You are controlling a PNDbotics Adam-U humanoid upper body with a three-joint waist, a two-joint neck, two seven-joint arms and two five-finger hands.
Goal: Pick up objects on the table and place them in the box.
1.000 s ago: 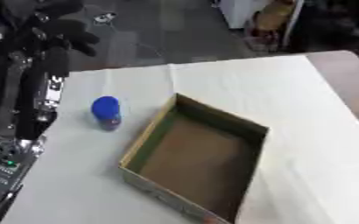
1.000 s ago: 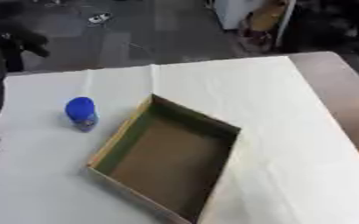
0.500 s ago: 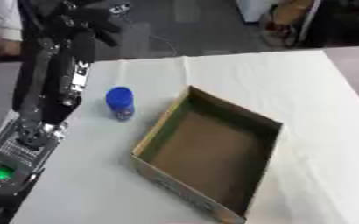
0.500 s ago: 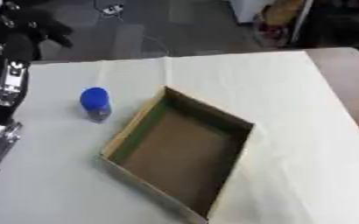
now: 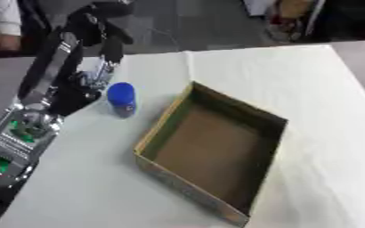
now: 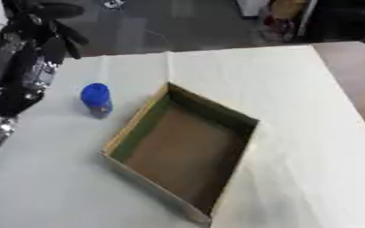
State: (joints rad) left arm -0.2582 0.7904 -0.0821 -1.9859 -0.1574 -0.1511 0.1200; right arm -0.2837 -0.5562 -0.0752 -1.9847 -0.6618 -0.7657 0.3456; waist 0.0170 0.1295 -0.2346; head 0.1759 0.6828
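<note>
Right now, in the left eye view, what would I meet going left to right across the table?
The robot's left arm with its left hand raised at the far end → the small blue-capped bottle standing upright → the open cardboard box, nothing in it → bare white tablecloth.

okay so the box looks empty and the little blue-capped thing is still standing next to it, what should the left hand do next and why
Probably bring the left hand down toward the small blue-capped container and close round it. The container stands upright on the white table, just left of the open brown cardboard box, whose floor is bare. The hand hangs above and to the left of the container, holding nothing, and no right hand shows.
</note>
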